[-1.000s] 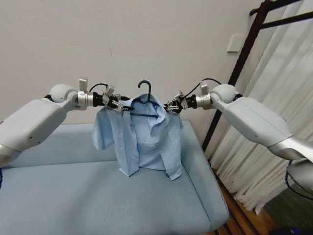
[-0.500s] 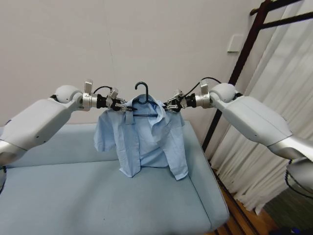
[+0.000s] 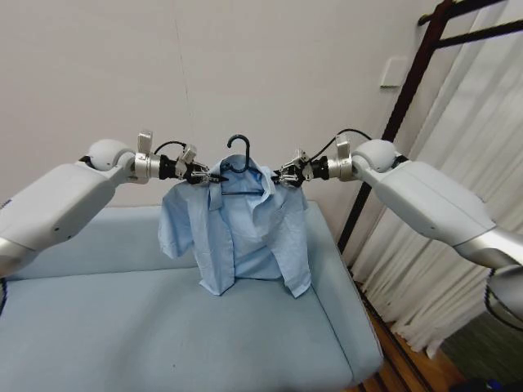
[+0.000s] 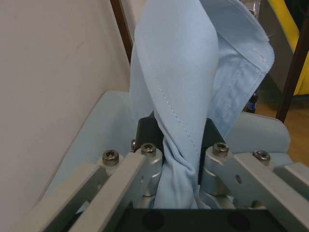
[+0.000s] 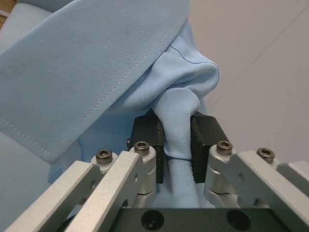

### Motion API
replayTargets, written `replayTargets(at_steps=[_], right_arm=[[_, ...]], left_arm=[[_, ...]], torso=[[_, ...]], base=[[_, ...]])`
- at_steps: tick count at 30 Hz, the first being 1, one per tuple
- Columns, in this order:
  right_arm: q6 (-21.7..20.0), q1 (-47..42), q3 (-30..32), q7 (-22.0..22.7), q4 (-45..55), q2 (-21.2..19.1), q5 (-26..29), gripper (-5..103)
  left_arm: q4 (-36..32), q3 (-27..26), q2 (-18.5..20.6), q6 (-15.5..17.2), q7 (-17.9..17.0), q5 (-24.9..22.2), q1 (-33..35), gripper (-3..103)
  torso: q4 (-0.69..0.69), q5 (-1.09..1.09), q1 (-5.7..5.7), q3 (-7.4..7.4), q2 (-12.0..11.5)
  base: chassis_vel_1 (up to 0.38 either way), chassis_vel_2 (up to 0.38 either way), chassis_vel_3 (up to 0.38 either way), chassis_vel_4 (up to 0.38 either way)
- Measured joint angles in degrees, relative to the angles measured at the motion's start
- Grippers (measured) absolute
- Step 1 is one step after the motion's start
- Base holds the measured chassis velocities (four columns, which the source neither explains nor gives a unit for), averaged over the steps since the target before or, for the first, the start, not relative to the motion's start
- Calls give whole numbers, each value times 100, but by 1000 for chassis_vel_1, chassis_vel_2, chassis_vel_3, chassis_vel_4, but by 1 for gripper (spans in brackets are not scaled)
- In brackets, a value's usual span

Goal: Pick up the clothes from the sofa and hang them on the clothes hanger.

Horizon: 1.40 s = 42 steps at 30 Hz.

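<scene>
A light blue shirt (image 3: 241, 237) on a dark hanger (image 3: 239, 155) hangs in the air above the sofa (image 3: 122, 327), stretched between both arms. My left gripper (image 3: 202, 175) is shut on the shirt's left shoulder; the left wrist view shows the fabric (image 4: 178, 121) pinched between its black pads (image 4: 146, 133). At the shirt's right shoulder my right gripper (image 3: 285, 175) is shut too, and the right wrist view shows a bunch of cloth (image 5: 176, 121) squeezed between its pads (image 5: 147, 133). The hanger's hook pokes up above the collar.
A dark wooden clothes rack (image 3: 409, 90) stands to the right of the sofa, with pale curtains (image 3: 474, 180) behind it. A plain wall is behind the shirt. The sofa's seat lies below the shirt's hem.
The shirt and hanger have stayed in about the same place; the shirt's hem swung slightly. The left gripper has closed; the right grip stayed shut.
</scene>
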Motion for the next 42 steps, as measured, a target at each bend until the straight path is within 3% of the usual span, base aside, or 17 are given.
replayTargets(at_steps=[2,5,7,13,15,17,22,24,28,30,36,42], right_arm=[[-1,28,-3,15,0,-19,20,14],[-11,105,-11,17,29,-99,83,30],[-13,125,-17,14,46,-120,97,30],[-51,402,-151,-10,77,-250,284,63],[-65,461,-169,-9,63,-266,320,63],[-104,548,-185,-9,34,-287,390,74],[-382,738,-256,-12,15,-327,741,90],[-675,850,-327,-100,-37,-310,991,98],[-1082,960,-429,-126,-121,-234,1397,100],[-1647,1059,-512,4,-119,-188,1870,100],[-1993,1287,-831,252,-136,-82,2254,100],[-2014,1456,-1170,237,-93,-45,2249,100]], left_arm=[[-33,-13,12,2,-5,-32,3,11],[-79,-39,50,10,-65,-75,22,10],[-83,-43,56,11,-76,-82,26,10],[-90,-103,107,25,-163,-142,37,10],[-98,-120,122,25,-180,-166,44,10],[-113,-156,146,25,-192,-193,66,10],[-152,-261,217,25,-192,-222,137,10],[-179,-304,266,12,-174,-232,163,10],[-210,-343,309,-11,-139,-240,167,10],[-220,-357,356,-76,-66,-240,167,10],[-285,-403,441,-158,21,-220,184,10],[-312,-420,452,-192,71,-209,180,10]], torso=[[0,0,0,0,0],[-1,0,0,0,0],[-1,0,0,0,0],[-1,0,0,0,0],[-1,0,0,0,0],[-1,0,0,0,0],[-1,0,0,0,0],[-1,0,0,0,0],[0,0,0,0,0],[0,0,0,0,0],[1,-1,0,0,0],[0,0,0,0,0]], base=[[0,0,0,0],[0,0,0,0],[0,0,0,0],[0,0,0,0],[0,0,0,0],[0,0,0,0],[0,0,0,0],[0,0,0,0],[0,0,0,0],[0,0,0,0],[0,0,0,0],[0,0,0,0]])
